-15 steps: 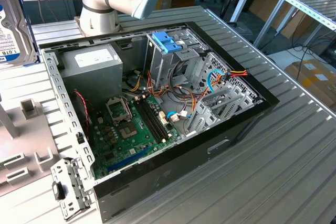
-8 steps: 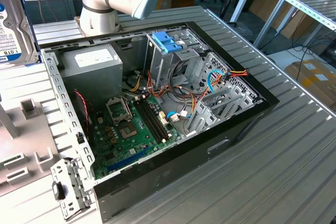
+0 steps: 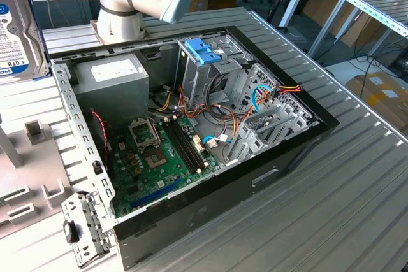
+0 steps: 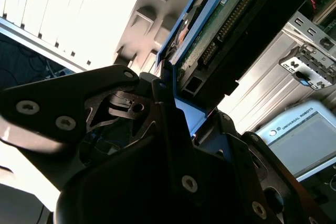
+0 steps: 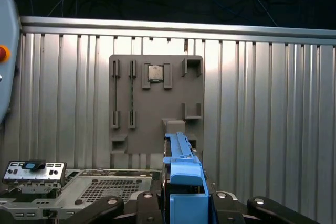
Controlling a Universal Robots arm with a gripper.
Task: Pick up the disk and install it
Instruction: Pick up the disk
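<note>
Your jaws are clamped on the flat, white-labelled metal disk point(image 3: 19, 30), ten o'clock of the ribbed worktop point(image 3: 357, 183).

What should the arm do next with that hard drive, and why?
Probably carry it across toward the open computer case. The gripper is shut on the disk, held up over the grey holder plate at the exterior view's left, outside the case, so it is lifted but not yet installed.
</note>
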